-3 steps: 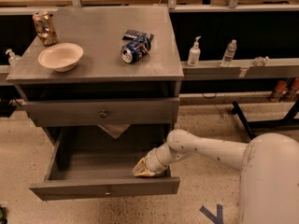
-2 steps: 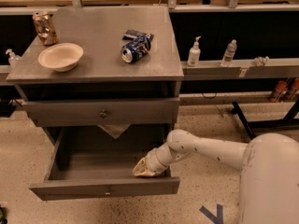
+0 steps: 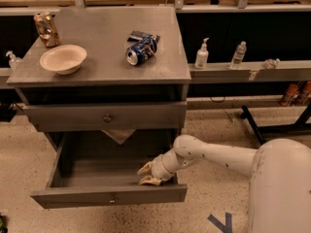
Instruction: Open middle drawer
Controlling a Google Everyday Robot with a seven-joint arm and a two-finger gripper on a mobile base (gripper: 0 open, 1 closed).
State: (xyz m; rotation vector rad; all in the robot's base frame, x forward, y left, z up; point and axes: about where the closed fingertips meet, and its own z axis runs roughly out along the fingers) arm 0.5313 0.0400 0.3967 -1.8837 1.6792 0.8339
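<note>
The middle drawer (image 3: 109,196) is a wide shallow grey drawer with a small round knob (image 3: 112,198). It is pulled far out of the grey cabinet and its bare inside (image 3: 97,171) shows. My gripper (image 3: 147,174) is at the right end of the drawer, just behind its front panel. Its two tan fingers (image 3: 144,168) point left and stand apart, holding nothing. The grey drawer above (image 3: 104,116) is pushed in, with its knob (image 3: 107,118) showing. Anything below the open drawer is hidden.
On the cabinet top (image 3: 102,62) are a cream bowl (image 3: 63,58), a lying blue can (image 3: 141,50) and an upright can (image 3: 46,29). A pale scrap (image 3: 119,135) hangs under the upper drawer. Bottles (image 3: 201,55) stand on a shelf to the right. The floor is speckled.
</note>
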